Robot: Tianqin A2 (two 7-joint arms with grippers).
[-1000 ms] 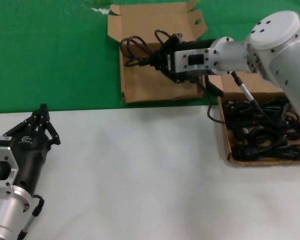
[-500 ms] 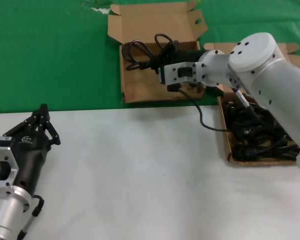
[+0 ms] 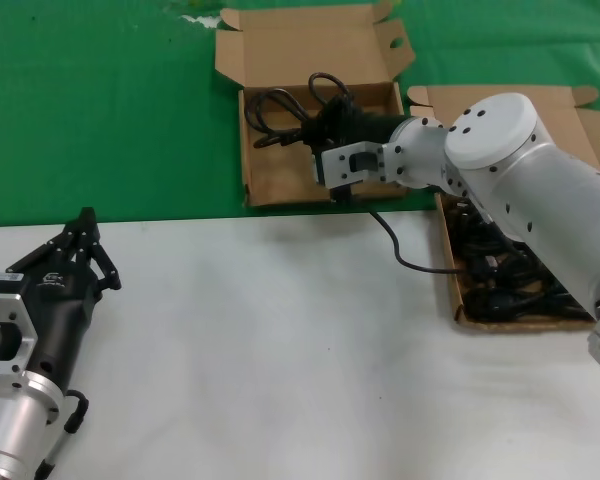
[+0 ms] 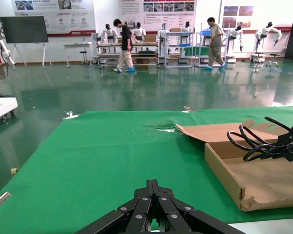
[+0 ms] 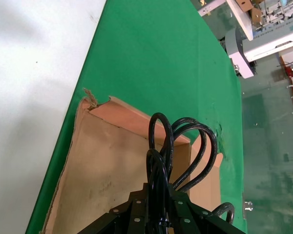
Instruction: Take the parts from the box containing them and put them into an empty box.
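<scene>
The empty box (image 3: pixel 280 175) lies open on the green cloth with its lid folded back. My right gripper (image 3: pixel 318 122) is over it, shut on a looped black cable bundle (image 3: pixel 268 108) held above the box floor. The bundle's tail (image 3: pixel 400 255) trails across the table to the box containing them (image 3: pixel 458 300), which holds several black cables (image 3: pixel 520 270). In the right wrist view the loops (image 5: pixel 185 141) rise from the closed gripper (image 5: pixel 158 195) over the box floor (image 5: pixel 102 170). My left gripper (image 3: pixel 85 228) is parked at the front left, shut and empty; its wrist view shows it (image 4: pixel 154 185).
The green cloth (image 3: pixel 100 110) covers the far half and the white table (image 3: pixel 280 350) the near half. The left wrist view shows the empty box (image 4: pixel 249 180) and the held loops (image 4: pixel 249 141) at its right side.
My right arm has come down a little while its gripper stays over the empty box with the bundle. The cable tail now lies further left beside the full box. The left arm has not moved.
</scene>
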